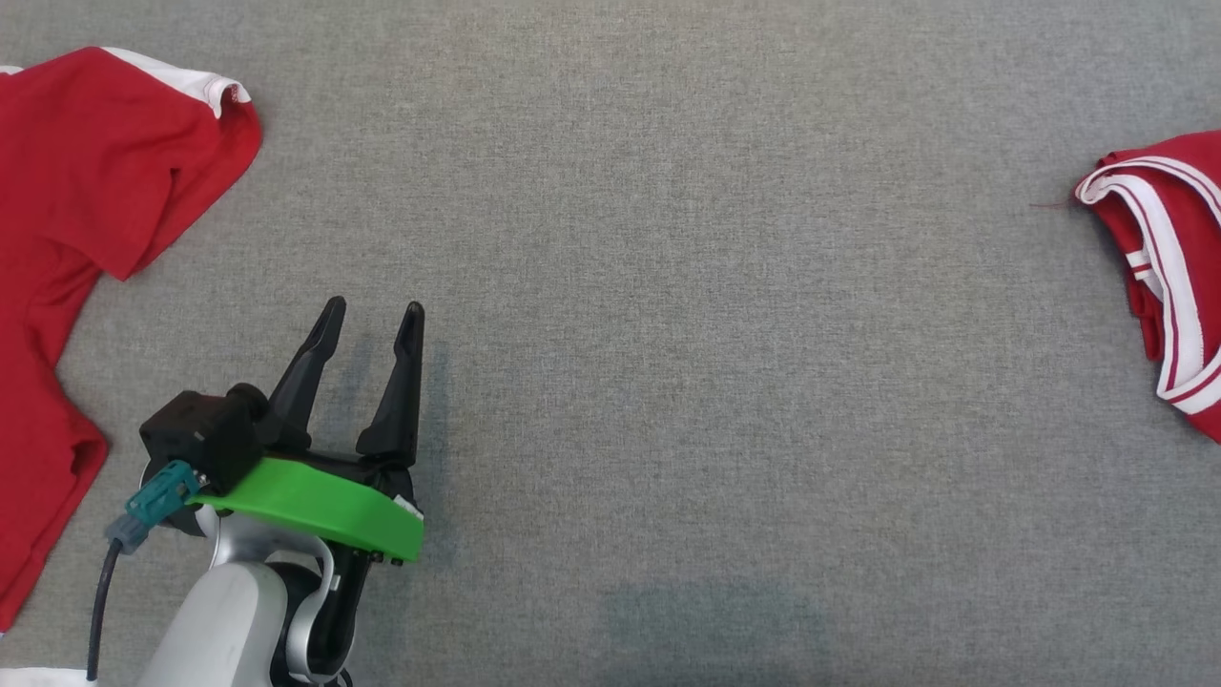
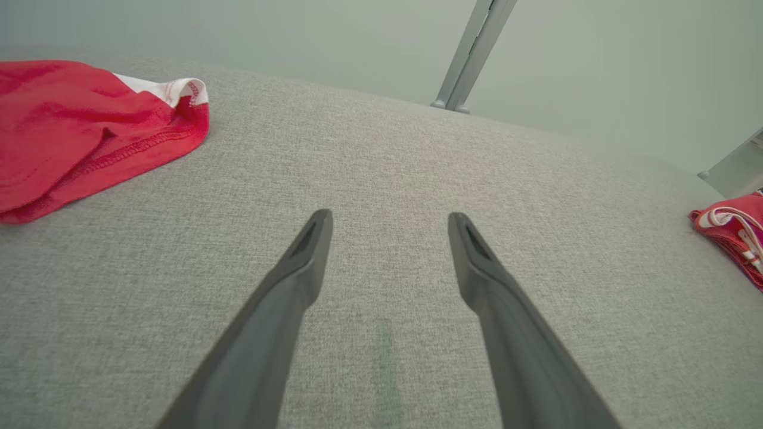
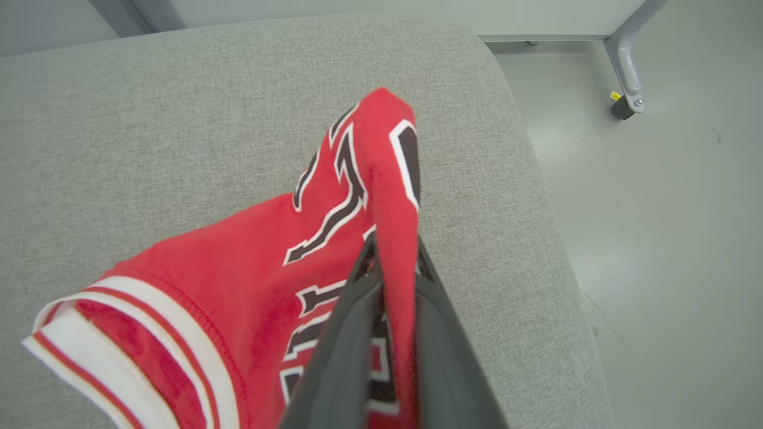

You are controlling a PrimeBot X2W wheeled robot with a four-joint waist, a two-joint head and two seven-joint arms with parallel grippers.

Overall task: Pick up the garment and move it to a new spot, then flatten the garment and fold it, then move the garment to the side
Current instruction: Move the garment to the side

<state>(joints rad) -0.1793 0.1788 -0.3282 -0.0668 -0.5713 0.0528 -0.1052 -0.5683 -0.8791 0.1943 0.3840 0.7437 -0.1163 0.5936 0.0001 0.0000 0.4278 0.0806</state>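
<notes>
The garment (image 3: 250,268) is a red jersey with white-and-red striped trim and black-and-white lettering. My right gripper (image 3: 393,250) is shut on a raised fold of it near the grey table's right end. Its trimmed edge also shows at the right side of the head view, garment (image 1: 1164,239), and far right in the left wrist view, garment (image 2: 730,235). My left gripper (image 1: 374,307) hovers open over bare grey cloth at the lower left, well apart from the jersey. Nothing sits between the two dark fingers of the left gripper (image 2: 388,217).
A second red shirt (image 1: 86,191) with white trim lies spread at the table's left side, just left of my left gripper, shirt (image 2: 71,131). The padded grey table (image 1: 715,286) ends close to the right of the jersey at its edge (image 3: 554,238), with floor (image 3: 667,208) and a metal leg (image 3: 626,65) beyond.
</notes>
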